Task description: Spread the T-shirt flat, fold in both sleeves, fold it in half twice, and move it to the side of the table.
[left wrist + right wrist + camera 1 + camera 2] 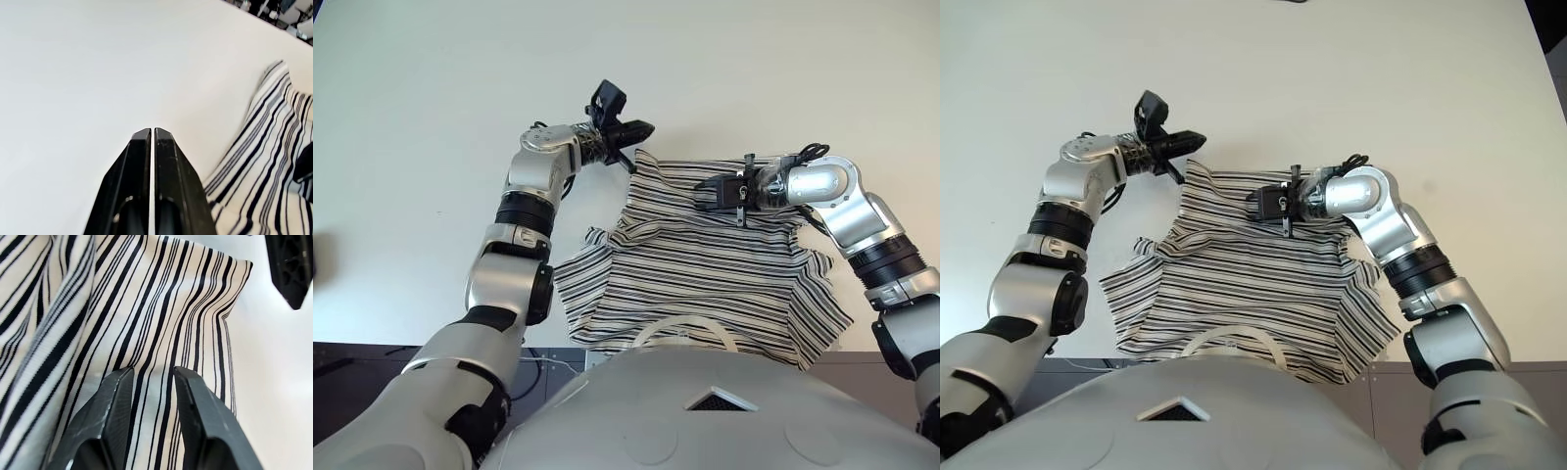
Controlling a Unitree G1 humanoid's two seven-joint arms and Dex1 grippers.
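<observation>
1 T-shirt (705,279) | 1 table (421,98) | left gripper (152,131) closed | right gripper (152,372) parted

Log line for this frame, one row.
step: spread | shirt: rumpled, unfolded | left gripper: shut, empty, by far corner | right gripper: open, over shirt

You're looking at a white T-shirt (705,274) with thin black and grey stripes on a plain white tabletop (431,88); your left hand (649,125) and right hand (697,188) are black.

No lettering, label, number or sign is legible on the black-and-white striped fabric T-shirt (705,264) or the plain white tabletop (431,98).
</observation>
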